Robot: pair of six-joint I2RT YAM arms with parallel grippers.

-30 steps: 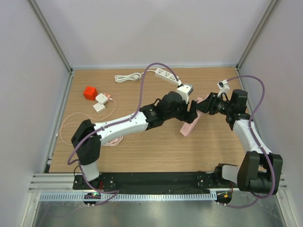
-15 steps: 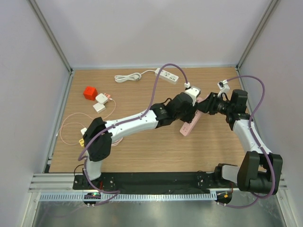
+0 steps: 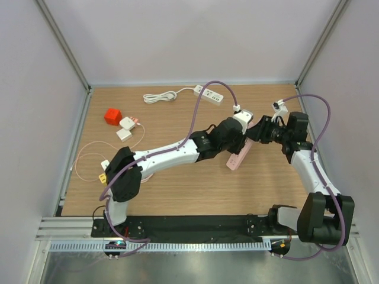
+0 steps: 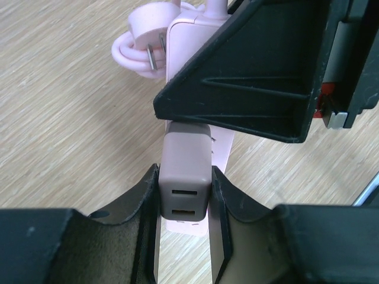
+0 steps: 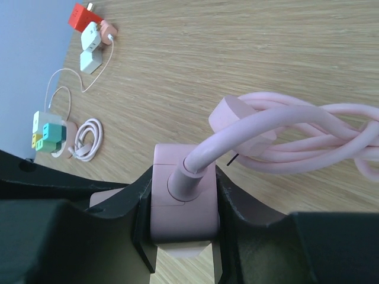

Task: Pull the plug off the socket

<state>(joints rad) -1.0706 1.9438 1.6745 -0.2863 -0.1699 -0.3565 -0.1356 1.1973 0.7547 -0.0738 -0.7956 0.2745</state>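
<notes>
1. Socket: a pink strip held up above the desk, under the spot where the two arms meet.
2. Plug: a dull pink block with two slots in its near face. It is seated in the socket's top face and stands up from it.
3. Left tool: clamped on the plug. One finger presses each side of the block, and no gap shows in the left wrist view.
4. Right tool: clamped across the socket's cord end, with a finger against each long side. Its black body sits just above the plug in the left wrist view.
5. Cord: thick and pink. It leaves the socket's end between the right tool's fingers and lies bundled in loops just past that end. Its own two-pin head rests on the bundle.
6. White strip: near the back wall, beyond the socket, with its coiled lead trailing away from the socket.
7. Red cube and two white chargers: well apart from the socket, on the left arm's side. The chargers are just beside the cube.
8. Thin pink cable: loops on the desk near the left edge, far from the socket.
9. Coloured adapter and a small coiled cable: side by side, well away from the socket on that same side.
</notes>
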